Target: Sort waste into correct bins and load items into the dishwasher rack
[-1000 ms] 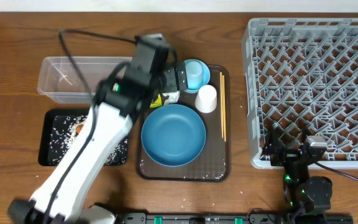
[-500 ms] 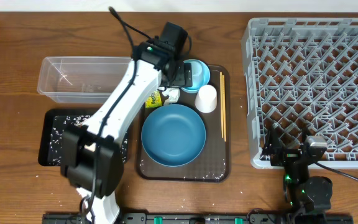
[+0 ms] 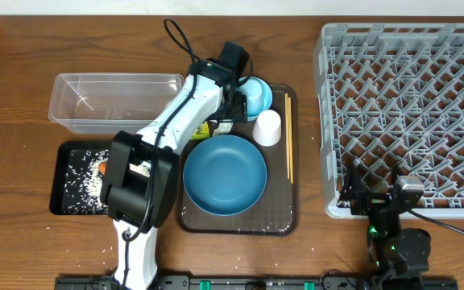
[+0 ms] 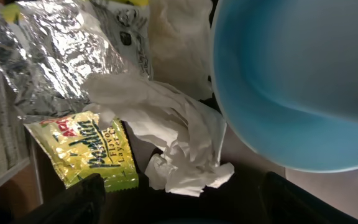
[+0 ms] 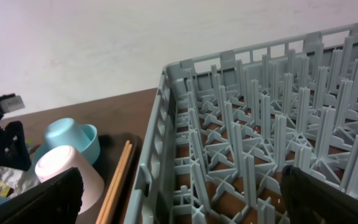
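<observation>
My left gripper (image 3: 225, 113) (image 4: 185, 199) is open and empty, low over the back of the brown tray. The crumpled white tissue (image 4: 173, 134) lies just ahead between its fingers. The green-yellow wrapper (image 4: 89, 149) (image 3: 203, 129) lies to its left, and the small light-blue bowl (image 4: 297, 74) (image 3: 255, 95) to its right. The large dark-blue bowl (image 3: 225, 174), white cup (image 3: 267, 127) and chopsticks (image 3: 288, 149) rest on the tray. Rice (image 3: 79, 181) and the carrot (image 3: 101, 167) lie in the black tray (image 3: 57, 201). My right gripper (image 3: 374, 196) (image 5: 179, 199) is open at the front edge of the grey rack (image 3: 409, 113).
The clear tub (image 3: 115, 98) stands behind the black tray, left of the brown tray (image 3: 280, 217). A few rice grains lie on the brown tray's front. The right wrist view shows the rack wall (image 5: 160, 162), the cup (image 5: 67, 177) and the chopsticks (image 5: 118, 180).
My left arm has come down over the back of the brown tray above the wrapper and tissue. The right arm has not moved.
</observation>
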You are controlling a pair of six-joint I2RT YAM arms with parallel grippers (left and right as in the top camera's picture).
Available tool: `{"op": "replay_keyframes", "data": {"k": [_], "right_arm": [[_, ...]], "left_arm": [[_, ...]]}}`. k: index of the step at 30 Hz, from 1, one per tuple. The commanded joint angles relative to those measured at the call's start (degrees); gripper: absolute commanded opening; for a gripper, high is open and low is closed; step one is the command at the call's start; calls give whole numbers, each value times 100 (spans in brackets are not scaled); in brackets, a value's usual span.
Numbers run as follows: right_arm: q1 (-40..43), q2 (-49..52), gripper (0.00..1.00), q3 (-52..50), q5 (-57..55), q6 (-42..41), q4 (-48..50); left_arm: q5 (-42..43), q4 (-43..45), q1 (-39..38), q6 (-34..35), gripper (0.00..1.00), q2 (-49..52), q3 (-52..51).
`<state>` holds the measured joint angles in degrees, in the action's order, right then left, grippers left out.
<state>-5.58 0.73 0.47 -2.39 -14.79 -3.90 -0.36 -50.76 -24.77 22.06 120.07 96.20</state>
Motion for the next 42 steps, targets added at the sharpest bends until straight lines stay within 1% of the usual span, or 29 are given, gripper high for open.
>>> {"op": "replay_keyframes", "data": {"k": [1, 3, 6, 10, 25, 26, 32, 34, 36, 37, 38, 39, 42], "right_arm": [[-48, -24, 99, -17, -57, 72, -11], [-48, -24, 99, -17, -57, 72, -11], [-48, -24, 99, -17, -57, 72, -11], [-50, -24, 99, -17, -57, 72, -11], [-48, -24, 99, -17, -57, 72, -11], [-48, -24, 99, -17, -57, 72, -11], [-48, -24, 99, -17, -57, 72, -11], [-48, -24, 99, -17, -57, 72, -11], [-48, -24, 99, -17, -57, 70, -11], [-48, -24, 99, -17, -57, 72, -11], [-48, -24, 99, -17, -57, 72, -11], [-48, -24, 99, -17, -57, 70, -11], [-50, -24, 99, -17, -57, 72, -11]], "left_arm": [[-35, -17, 28, -39, 81, 50, -9], [-35, -68, 28, -39, 80, 50, -20], [-175, -153, 28, -39, 74, 50, -35], [-387, -273, 28, -42, 70, 50, -37], [-326, 42, 26, -42, 70, 50, -299], [-323, 48, 26, -42, 67, 50, -299], [-313, 87, 28, -39, 40, 50, -299], [-310, 92, 24, -42, 33, 50, -299], [-310, 90, 22, -39, 22, 46, -297], [-306, 87, 22, -39, 19, 26, -297], [-306, 81, 22, -39, 10, 2, -295], [-306, 68, 22, -39, 6, -44, -291], [-308, 46, 22, -39, 6, -271, -291]]}}
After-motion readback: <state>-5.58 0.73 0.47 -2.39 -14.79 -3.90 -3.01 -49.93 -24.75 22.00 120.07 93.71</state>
